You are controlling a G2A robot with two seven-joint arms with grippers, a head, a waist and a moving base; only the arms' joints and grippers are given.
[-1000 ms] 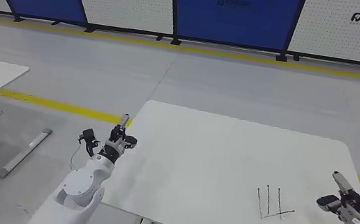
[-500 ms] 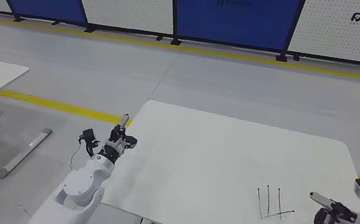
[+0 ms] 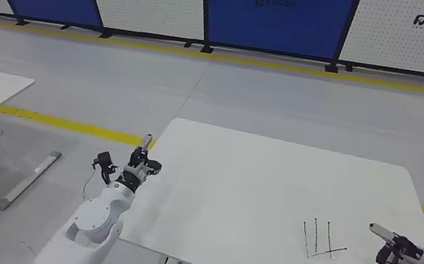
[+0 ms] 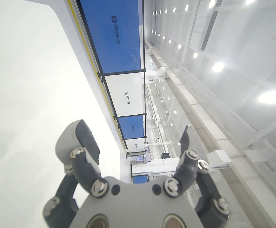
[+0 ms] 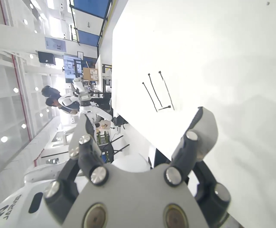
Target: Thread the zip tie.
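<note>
Lying side by side near the front right of a white rectangular table, three thin black plastic zip ties run lengthwise from the near edge toward the far edge. Their small square heads point away from the robot. A fourth black tie rests crosswise at their near ends, touching or just overlapping them.

The right gripper hangs over the table's near right corner, beside the ties but apart from them. Its grey, dark-padded fingers are spread wide with nothing between them. The left gripper sits at the table's left edge, well apart from the ties. It is aimed out toward the hall, its jaws likewise parted wide and holding nothing.

Behind the table stretches a grey floor crossed by a yellow line. Blue and white perforated partition panels on black frames close off the back of the room. Rows of round ceiling lights show in the left wrist view.
</note>
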